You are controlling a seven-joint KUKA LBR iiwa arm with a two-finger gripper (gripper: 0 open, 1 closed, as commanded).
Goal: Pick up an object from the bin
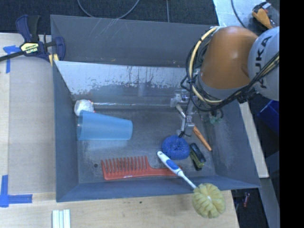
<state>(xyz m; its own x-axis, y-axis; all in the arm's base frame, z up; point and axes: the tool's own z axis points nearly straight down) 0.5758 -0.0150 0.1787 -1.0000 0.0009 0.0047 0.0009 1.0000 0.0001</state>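
So, the bin: the end effector is seen hanging in the right half, coming down from the orange-covered wrist, with its tip just over the top edge of a blue round scrubby pad. Whether they're touching can't really be made out, and whether the end effector is wide or narrow can't be told from this angle either.

The blue pad is sat on the bin floor, right of centre and toward the near wall. It's pretty much round, so no real long axis or pointing direction can be given for it.

Right around it:
- A dish brush with a blue and white handle is laid diagonally. The handle end is tucked against the pad's lower left, and the yellowish head is poked out over the near rim at lower right.
- An orange pen is angled from upper left to lower right, just right of the pad.
- A small black thing is lying below the pen.

Further left, a red comb is laid left to right, teeth toward the far wall. A blue cup is tipped on its side with the wider end pointing left.
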